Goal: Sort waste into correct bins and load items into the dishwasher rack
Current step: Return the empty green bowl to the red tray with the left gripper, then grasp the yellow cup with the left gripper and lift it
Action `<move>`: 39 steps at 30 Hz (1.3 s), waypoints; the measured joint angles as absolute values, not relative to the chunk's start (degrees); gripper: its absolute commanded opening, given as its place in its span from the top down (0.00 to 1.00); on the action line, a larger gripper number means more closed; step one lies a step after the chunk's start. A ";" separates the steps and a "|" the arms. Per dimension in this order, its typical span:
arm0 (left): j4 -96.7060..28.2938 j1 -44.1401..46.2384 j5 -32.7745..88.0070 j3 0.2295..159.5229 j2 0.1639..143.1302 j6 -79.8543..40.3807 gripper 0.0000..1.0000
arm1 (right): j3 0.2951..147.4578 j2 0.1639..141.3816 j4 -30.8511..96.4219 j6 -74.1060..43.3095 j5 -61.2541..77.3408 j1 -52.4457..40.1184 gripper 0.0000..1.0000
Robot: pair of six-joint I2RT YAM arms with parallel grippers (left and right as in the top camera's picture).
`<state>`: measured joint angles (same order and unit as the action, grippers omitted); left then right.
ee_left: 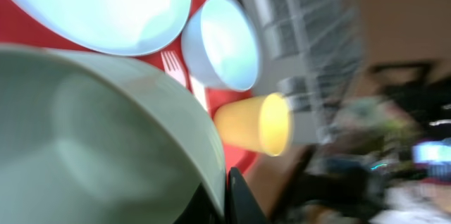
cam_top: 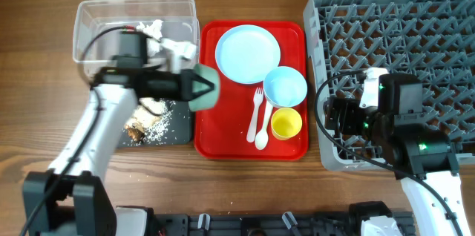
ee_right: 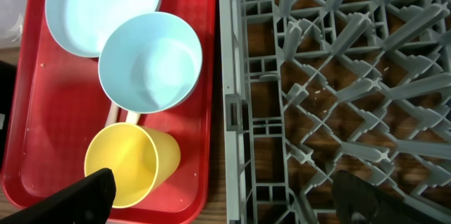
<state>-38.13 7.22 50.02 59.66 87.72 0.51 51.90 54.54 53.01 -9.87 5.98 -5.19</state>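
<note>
"Four containers on the worktop (cam_top: 37,80). What's in each?"

"Clear tub (cam_top: 93,15), far left at the back: a wad of white tissue (cam_top: 152,28) near its middle. Black tray (cam_top: 178,128), just in front of the tub: brown-and-white food scraps (cam_top: 145,128), crumbs spread over its floor."

"And the red tray (cam_top: 223,136)?"

"It holds the light blue plate (cam_top: 247,54) at the back, and the small blue bowl (cam_top: 285,87) beside it, nearer the rack. The yellow cup (cam_top: 286,123) sits just in front of that bowl. The white fork (cam_top: 254,110) and spoon (cam_top: 262,130) lie side by side, left of the cup."

"The rack?"

"The grey dishwasher rack (cam_top: 401,50) is on the right. Only its pegs show; the right arm hides part of it."

"Where's the pale green bowl (cam_top: 209,95)?"

"In the left end effector (cam_top: 199,85), pinched by its rim. It hangs over the seam between the black tray and the red tray. The left wrist view is blurred, but the bowl fills its lower left, with a dark finger (ee_left: 241,199) at the rim."

"The right end effector (cam_top: 332,117)?"

"Spread wide and holding nothing, over the rack's left wall. In its wrist view one finger (ee_right: 81,194) sits by the cup, the other above the pegs."
</note>
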 measured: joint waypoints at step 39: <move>-32.08 39.99 22.70 67.24 97.62 -8.49 0.56 | 57.58 54.54 58.19 -14.11 -2.90 -5.19 0.00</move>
<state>-32.08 39.99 22.70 67.24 97.62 -8.49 57.58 54.54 58.19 -14.11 -2.90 -5.19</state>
